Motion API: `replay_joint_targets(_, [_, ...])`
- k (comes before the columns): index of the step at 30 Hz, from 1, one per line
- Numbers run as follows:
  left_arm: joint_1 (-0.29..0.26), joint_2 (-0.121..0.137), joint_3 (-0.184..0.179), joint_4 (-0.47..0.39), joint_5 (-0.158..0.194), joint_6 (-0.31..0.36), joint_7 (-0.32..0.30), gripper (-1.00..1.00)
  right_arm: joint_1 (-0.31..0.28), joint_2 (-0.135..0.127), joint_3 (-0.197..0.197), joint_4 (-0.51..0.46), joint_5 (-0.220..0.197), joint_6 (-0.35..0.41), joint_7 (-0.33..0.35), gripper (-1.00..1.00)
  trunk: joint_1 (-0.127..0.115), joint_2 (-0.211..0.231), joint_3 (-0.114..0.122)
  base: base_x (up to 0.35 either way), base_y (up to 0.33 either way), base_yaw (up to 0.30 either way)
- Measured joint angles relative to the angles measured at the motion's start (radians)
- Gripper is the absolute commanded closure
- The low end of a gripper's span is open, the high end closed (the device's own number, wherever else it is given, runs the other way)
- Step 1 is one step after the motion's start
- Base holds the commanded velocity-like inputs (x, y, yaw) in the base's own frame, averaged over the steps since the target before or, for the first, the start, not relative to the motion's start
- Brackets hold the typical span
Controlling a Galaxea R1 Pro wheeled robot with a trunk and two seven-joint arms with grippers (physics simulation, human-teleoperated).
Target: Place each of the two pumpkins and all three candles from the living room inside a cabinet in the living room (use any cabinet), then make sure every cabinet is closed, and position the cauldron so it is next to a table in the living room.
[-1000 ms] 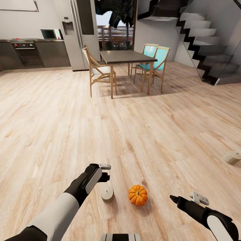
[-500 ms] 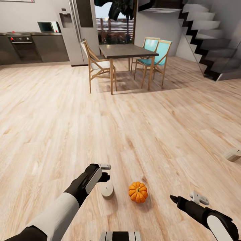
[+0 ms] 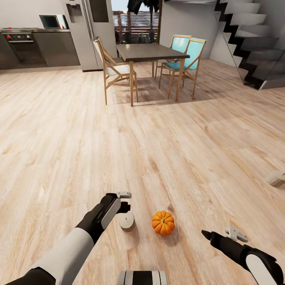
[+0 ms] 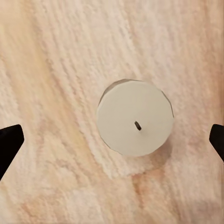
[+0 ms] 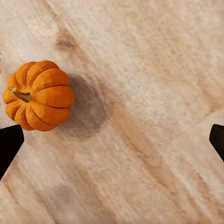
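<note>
On the wooden floor (image 3: 158,150) near the robot, one candle (image 3: 126,221) stands upright just left of a pumpkin (image 3: 163,223), the left pincer (image 3: 125,201) hanging spread wide above the candle and the right pincer (image 3: 215,234) equally wide, right of the pumpkin.

Bright even light; soft shadow beside pumpkin (image 5: 38,95); wrist views slightly blurred.

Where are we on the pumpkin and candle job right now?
Nothing looks stowed yet. One pumpkin and a candle sit on the wooden floor, and another candle lies near the right edge. The left tool hangs open directly above the nearer candle, apparently lining up a grasp; the right tool is open and empty beside the pumpkin. Picking, stowing, closing cabinets and the cauldron remain.
</note>
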Motion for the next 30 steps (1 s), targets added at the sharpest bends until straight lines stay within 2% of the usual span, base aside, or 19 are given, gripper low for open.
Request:
replay_joint_targets(2, [0.000, 0.000, 0.000, -0.001, -0.001, -0.004, -0.001, -1.00, 0.000, 0.000, -0.034, 0.003, 0.001, 0.000, 0.038, -1.00, 0.000, 0.000, 0.000, 0.000, 0.000, 0.000])
replay_joint_targets(6, [0.001, 0.001, 0.000, -0.001, -0.002, -0.020, -0.001, -1.00, 0.000, 0.000, -0.076, 0.025, 0.001, -0.001, 0.109, -1.00, 0.000, 0.000, 0.000, 0.000, 0.000, 0.000])
replay_joint_targets(9, [0.000, 0.001, -0.001, 0.000, -0.004, -0.041, -0.003, -1.00, 0.000, -0.001, -0.125, 0.066, 0.003, 0.000, 0.207, -1.00, 0.000, 0.000, 0.000, 0.000, 0.000, 0.000])
replay_joint_targets(11, [0.001, 0.001, -0.001, 0.000, -0.005, -0.046, -0.004, -1.00, 0.000, -0.001, -0.137, 0.075, 0.004, 0.000, 0.228, -1.00, 0.000, 0.000, 0.000, 0.000, 0.000, 0.000])
replay_joint_targets(14, [0.001, 0.001, -0.001, 0.000, -0.006, -0.057, -0.005, -1.00, 0.000, -0.002, -0.144, 0.081, 0.003, 0.000, 0.241, -1.00, 0.000, 0.000, 0.000, 0.000, 0.000, 0.000])
replay_joint_targets(22, [0.001, 0.002, -0.001, 0.000, -0.006, -0.076, -0.007, -1.00, 0.000, -0.001, -0.148, 0.084, 0.004, 0.000, 0.249, -1.00, 0.004, -0.002, -0.031, 0.000, 0.000, 0.000])
replay_joint_targets(27, [0.001, 0.000, -0.006, -0.001, -0.006, -0.079, -0.007, -1.00, 0.000, -0.001, -0.148, 0.085, 0.004, 0.000, 0.250, -1.00, 0.004, -0.002, -0.031, 0.000, 0.000, 0.000])
replay_joint_targets(30, [0.001, 0.000, -0.027, -0.001, -0.006, -0.081, -0.011, -1.00, 0.000, -0.001, -0.148, 0.086, 0.004, 0.000, 0.250, -1.00, 0.004, -0.002, -0.031, 0.000, 0.000, 0.000])
